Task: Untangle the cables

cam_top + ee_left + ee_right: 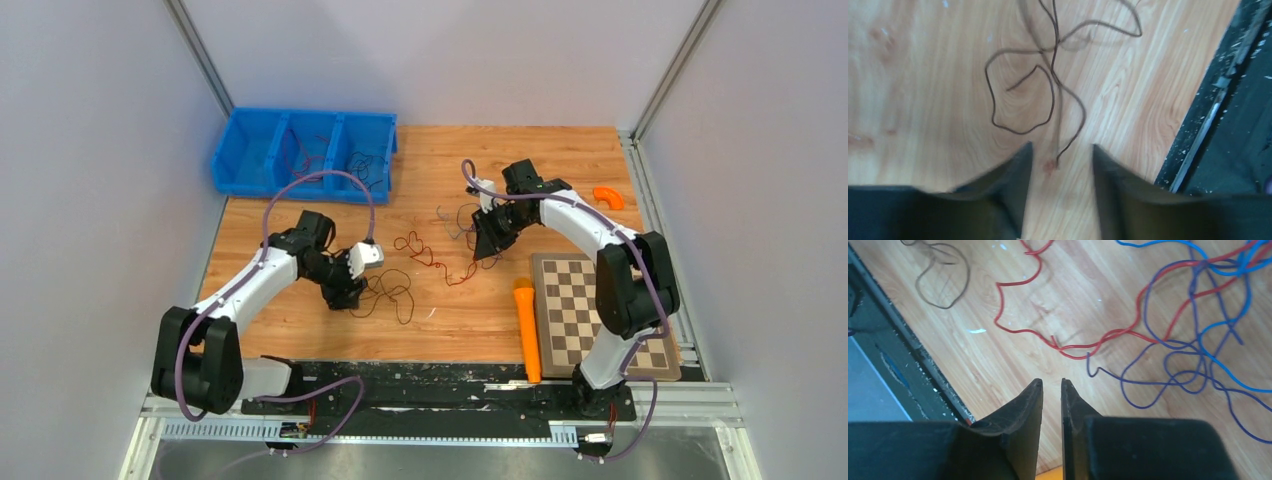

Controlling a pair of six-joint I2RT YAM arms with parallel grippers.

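Note:
The cables lie loose on the wooden table between the arms. A dark cable (390, 290) curls by my left gripper (345, 290); a red cable (425, 252) and a purplish cable (462, 222) spread toward my right gripper (488, 245). In the left wrist view the dark cable (1020, 107) ends on the table just ahead of the left gripper (1060, 146), whose jaws stand apart with nothing between them. In the right wrist view the right gripper (1051, 381) shows a narrow empty gap, just short of the red cable (1018, 330), a purple cable (1148, 385) and a blue cable (1228, 270).
A blue three-part bin (240, 160) with more thin wires stands at the back left. A chessboard (590, 310) lies front right, with an orange stick (527, 330) along its left side. An orange curved piece (608, 197) lies back right. A black strip (1218, 95) borders the table's near edge.

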